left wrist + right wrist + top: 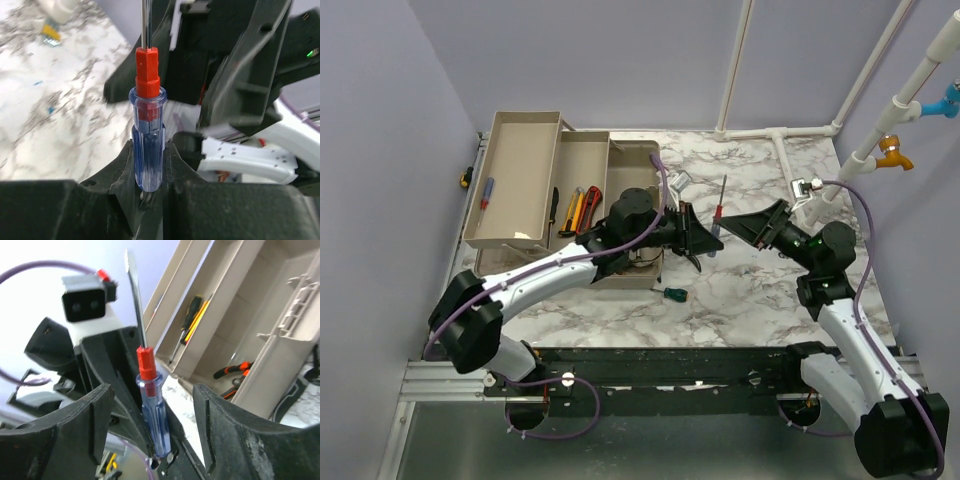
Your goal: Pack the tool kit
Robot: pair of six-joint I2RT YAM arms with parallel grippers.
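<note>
A screwdriver (718,215) with a clear blue handle, a red collar and a steel shaft stands upright above the marble table. My left gripper (706,240) is shut on the lower end of its handle (147,145). My right gripper (742,226) is open right opposite; in the right wrist view its two fingers (80,425) stand wide on either side of the screwdriver (152,405) without touching it. The open beige toolbox (630,160) sits at the left, with its tray (520,150) folded out.
A green-handled screwdriver (673,294) lies on the table in front of the box. Yellow and red tools (580,208) lie in the box, orange pliers (235,371) too. A small screwdriver (487,192) lies in the tray. White pipes (775,132) run along the back right.
</note>
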